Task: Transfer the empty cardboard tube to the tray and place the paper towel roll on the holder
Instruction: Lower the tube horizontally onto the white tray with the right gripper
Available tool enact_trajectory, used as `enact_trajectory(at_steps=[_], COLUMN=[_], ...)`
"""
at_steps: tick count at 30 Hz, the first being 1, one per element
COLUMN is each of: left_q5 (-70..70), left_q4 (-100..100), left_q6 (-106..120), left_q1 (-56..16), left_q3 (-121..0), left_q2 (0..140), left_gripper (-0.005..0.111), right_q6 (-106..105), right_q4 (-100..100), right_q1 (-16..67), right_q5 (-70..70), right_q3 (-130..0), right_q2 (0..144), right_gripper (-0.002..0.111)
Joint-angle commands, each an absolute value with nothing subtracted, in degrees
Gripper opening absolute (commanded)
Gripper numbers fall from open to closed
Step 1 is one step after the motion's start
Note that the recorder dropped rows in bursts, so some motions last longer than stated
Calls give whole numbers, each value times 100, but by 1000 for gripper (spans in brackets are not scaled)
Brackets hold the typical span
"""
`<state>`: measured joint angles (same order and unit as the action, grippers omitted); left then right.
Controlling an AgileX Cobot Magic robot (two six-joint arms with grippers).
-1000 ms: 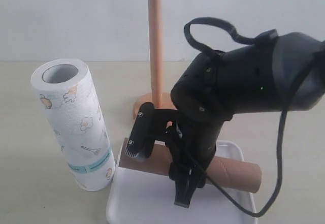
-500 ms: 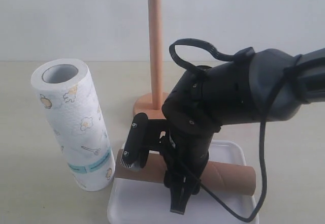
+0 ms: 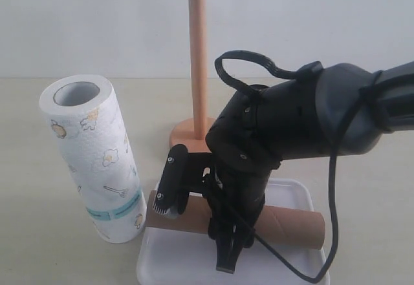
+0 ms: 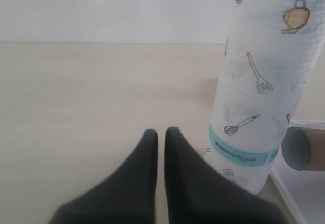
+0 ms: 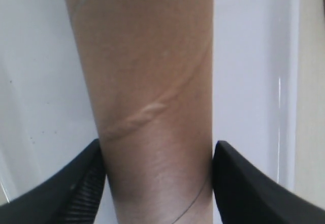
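**Right claw clamped on the tube over the tray; towel roll off the holder**

The pale beige worktop (image 3: 45,253) carries everything in the scene. The black right arm (image 3: 304,117) takes up much of the exterior view, reaching in from the right and bending down over the tray.

The paper towel roll (image 3: 97,162) stands upright on the worktop at the left, its hollow core open at the top and its teal band near the bottom. It stands just beside the tray's left edge and apart from the holder.

The white tray (image 3: 171,262) sits at the front, under the arm. Behind it stands the holder (image 3: 196,52), its rod bare and upright.

The empty cardboard tube (image 3: 291,223) lies on its side across the tray. Its left end pokes past the tray's rim, close to the foot of the roll. I cannot tell whether it rests on the tray floor or hangs just above it.

The right claw (image 5: 158,178) is clamped on the tube, one finger pressed against each side. The left claw (image 4: 160,132) hangs over bare worktop near the roll, its fingers together with nothing between them.
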<state>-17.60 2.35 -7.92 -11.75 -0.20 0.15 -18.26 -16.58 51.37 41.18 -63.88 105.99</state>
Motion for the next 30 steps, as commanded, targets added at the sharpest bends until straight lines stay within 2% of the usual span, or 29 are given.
enact_trajectory(at_steps=[1, 3, 10, 17, 30], left_q5=[-1756, -1756, -1756, -1756, -1756], left_q4=[190, 190, 190, 190, 190], left_q6=[-783, -783, -783, -783, -783], left_q1=[-1194, -1194, -1194, -1194, -1194], left_q3=[0, 0, 0, 0, 0], left_q2=[0, 0, 0, 0, 0], left_gripper=[4, 4, 4, 4, 4], right_q6=[-1871, -1871, -1968, -2005, -2054], right_q4=[-1641, -1629, -1620, -1597, -1348], right_q1=[5145, 5145, 5145, 5145, 5145], right_q5=[4172, 4172, 4195, 4320, 4158], right_q3=[-6415, -6415, -6415, -6415, -6415], right_q2=[10585, 10585, 10585, 10585, 10585], right_gripper=[26, 34, 41, 56, 57])
